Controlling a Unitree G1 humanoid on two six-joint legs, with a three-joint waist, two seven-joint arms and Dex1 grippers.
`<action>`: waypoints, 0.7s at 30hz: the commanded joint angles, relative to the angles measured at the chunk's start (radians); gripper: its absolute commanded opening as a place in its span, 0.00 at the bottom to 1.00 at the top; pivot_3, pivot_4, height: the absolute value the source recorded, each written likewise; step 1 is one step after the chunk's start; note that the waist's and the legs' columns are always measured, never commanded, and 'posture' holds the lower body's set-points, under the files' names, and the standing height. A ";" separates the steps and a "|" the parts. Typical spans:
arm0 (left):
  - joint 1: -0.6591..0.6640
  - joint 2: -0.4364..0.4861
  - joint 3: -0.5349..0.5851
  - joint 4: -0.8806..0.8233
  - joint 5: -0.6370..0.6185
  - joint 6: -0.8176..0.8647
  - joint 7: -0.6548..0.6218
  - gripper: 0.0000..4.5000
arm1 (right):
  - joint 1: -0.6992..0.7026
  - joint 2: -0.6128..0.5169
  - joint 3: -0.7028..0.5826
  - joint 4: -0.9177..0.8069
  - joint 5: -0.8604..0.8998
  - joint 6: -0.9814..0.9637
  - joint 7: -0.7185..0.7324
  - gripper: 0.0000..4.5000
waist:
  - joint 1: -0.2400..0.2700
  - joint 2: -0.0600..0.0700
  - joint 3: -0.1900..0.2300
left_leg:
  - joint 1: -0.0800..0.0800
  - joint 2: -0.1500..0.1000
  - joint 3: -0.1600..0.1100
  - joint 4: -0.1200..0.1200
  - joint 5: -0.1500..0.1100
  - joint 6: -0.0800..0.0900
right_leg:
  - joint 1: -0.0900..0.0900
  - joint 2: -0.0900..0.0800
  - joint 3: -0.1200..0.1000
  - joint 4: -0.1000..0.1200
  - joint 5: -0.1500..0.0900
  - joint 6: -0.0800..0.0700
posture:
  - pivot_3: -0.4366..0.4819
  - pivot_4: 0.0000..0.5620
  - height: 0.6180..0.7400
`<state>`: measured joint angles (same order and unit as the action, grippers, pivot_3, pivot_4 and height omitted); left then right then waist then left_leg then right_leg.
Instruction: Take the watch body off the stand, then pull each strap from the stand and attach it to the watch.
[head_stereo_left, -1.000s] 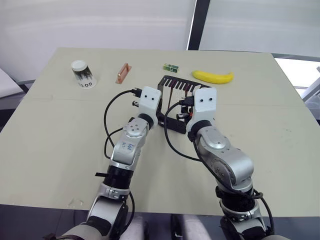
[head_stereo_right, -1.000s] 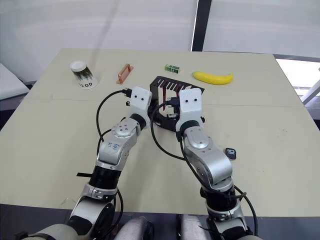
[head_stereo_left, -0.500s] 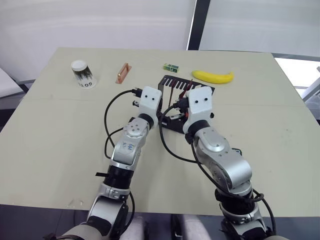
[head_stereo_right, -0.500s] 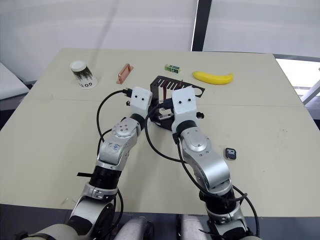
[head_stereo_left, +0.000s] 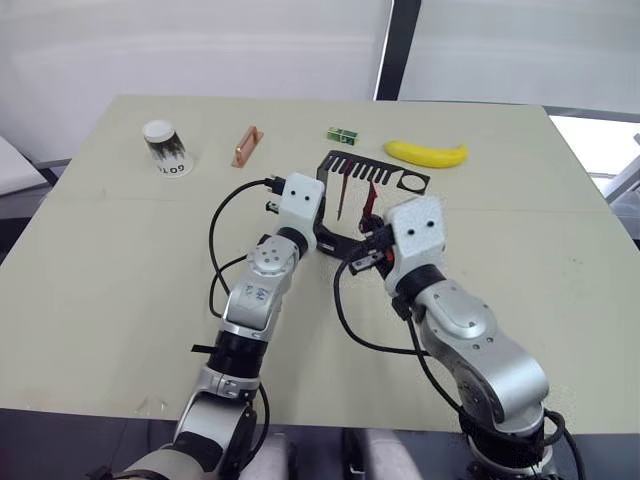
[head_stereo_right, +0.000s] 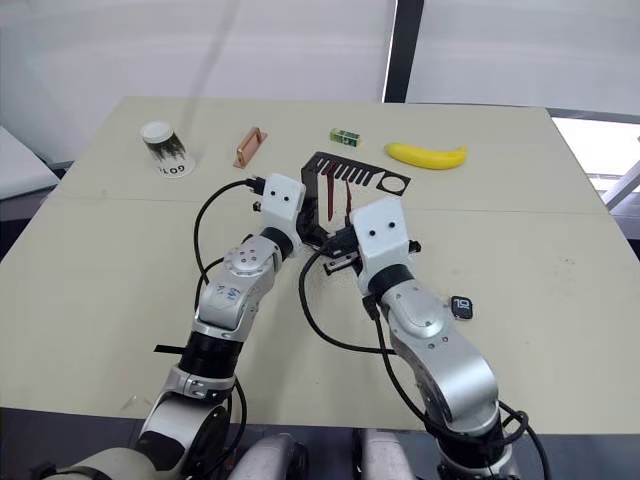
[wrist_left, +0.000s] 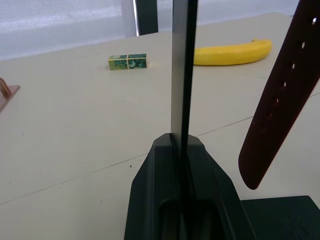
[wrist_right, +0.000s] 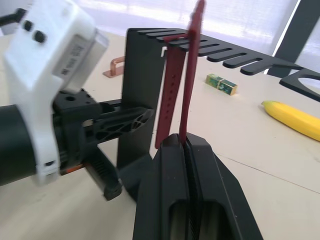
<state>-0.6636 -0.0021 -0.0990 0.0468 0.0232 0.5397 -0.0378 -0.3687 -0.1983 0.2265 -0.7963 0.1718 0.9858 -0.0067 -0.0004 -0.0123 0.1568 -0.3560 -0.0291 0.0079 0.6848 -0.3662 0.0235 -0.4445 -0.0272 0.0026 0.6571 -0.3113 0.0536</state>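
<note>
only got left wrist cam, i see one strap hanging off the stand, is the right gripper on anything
Observer: Yes, the right gripper is shut on the held strap, low on its length, with the strap's top up at the comb of the stand.
Operator: any other strap on there
Observer: A second strap hangs from the comb right beside it, free of both grippers.
Operator: wheres the watch body
Observer: The watch body is off the stand, lying on the table beside the right arm.

showing: 2 straps (wrist_right: 172, 90) | 1 stand (head_stereo_right: 372, 178) | 1 watch body (head_stereo_right: 460, 307) | 1 banana (head_stereo_left: 427, 153) | 1 paper cup (head_stereo_left: 164, 146) | 1 copper bar (head_stereo_left: 244, 146) | 1 green block (head_stereo_left: 342, 134)
</note>
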 joint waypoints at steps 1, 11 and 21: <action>-0.017 -0.004 -0.012 -0.014 0.004 0.005 -0.012 0.00 | 0.022 -0.025 -0.057 -0.073 0.035 0.014 0.057 0.01 | 0.000 0.000 0.000 | 0.000 0.000 0.000 0.000 0.000 0.000 | 0.000 0.000 0.000 0.000 0.000 0.000 | 0.48 0.27 1.00; 0.009 0.010 0.002 -0.080 -0.033 0.039 -0.060 0.44 | 0.049 -0.102 -0.171 -0.069 0.115 0.019 0.178 0.00 | 0.000 0.000 0.000 | 0.000 0.000 0.000 0.000 0.000 0.000 | 0.000 0.000 0.000 0.000 0.000 0.000 | 0.48 0.27 1.00; 0.140 0.217 0.099 -0.347 -0.239 0.194 -0.330 0.99 | 0.056 -0.267 -0.346 -0.027 0.372 -0.005 0.468 0.00 | -0.001 0.000 0.000 | 0.001 0.000 0.000 -0.001 0.000 0.000 | 0.000 0.000 0.000 0.000 0.000 0.000 | 0.48 0.27 1.00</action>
<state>-0.5262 0.1916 -0.0268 -0.2078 -0.1489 0.7229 -0.2987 -0.3090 -0.4476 -0.0812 -0.8120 0.4785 1.0003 0.3979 -0.0017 -0.0123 0.1569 -0.3553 -0.0292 0.0076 0.6838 -0.3660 0.0232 -0.4444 -0.0272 0.0028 0.6569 -0.3116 0.0532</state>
